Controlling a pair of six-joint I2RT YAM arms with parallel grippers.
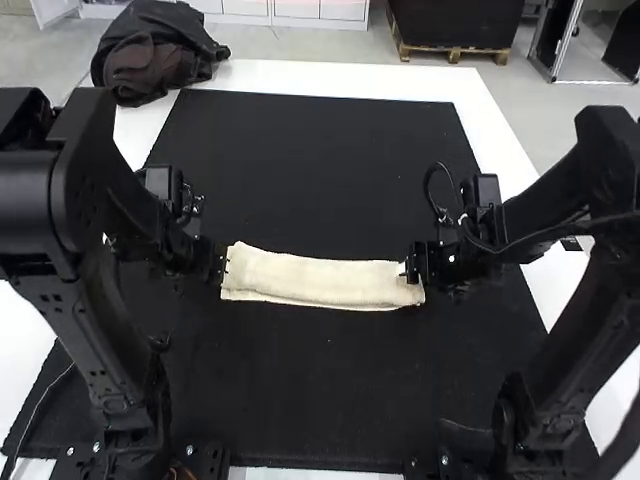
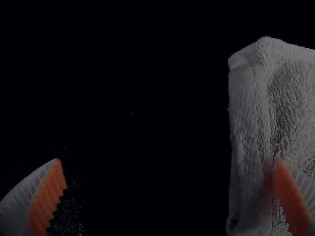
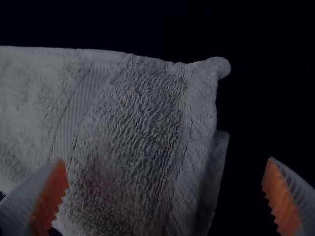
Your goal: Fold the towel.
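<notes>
The left black gripper (image 1: 221, 266) is spread wide, at one end of the single folded cream terry towel (image 1: 320, 280); the right black gripper (image 1: 410, 266) (just as widely parted) is at the other. The towel lies in a long strip across the black mat (image 1: 310, 400) on the white counter (image 1: 485, 130).

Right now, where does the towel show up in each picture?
High view: towel, centre.
Left wrist view: one end, partly behind a finger of the left gripper.
Right wrist view: the other end, partly behind a finger of the right gripper.
Landmark in all: black mat.
</notes>
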